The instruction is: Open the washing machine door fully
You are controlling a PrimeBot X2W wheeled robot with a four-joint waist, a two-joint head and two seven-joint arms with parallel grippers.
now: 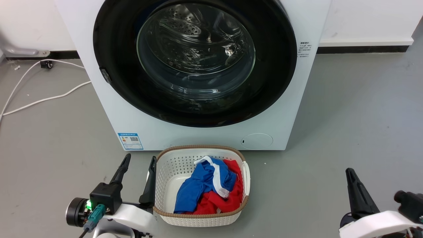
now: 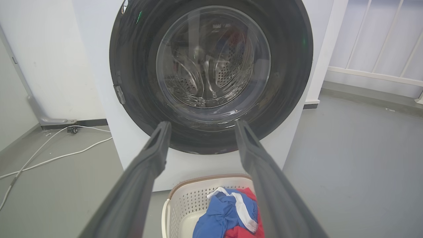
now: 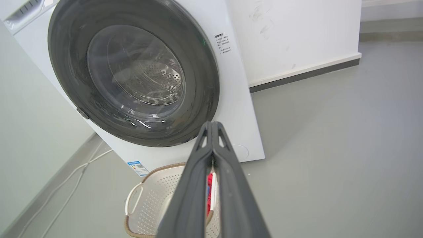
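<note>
Hanging low over the floor, the left gripper has its fingers spread wide with nothing between them; the door lies shut against the washer, ahead of and above its tips, well apart. The right gripper has its fingers pressed together on nothing, the door ahead and to its left. A basket of clothes stands just right of the left gripper.
</note>
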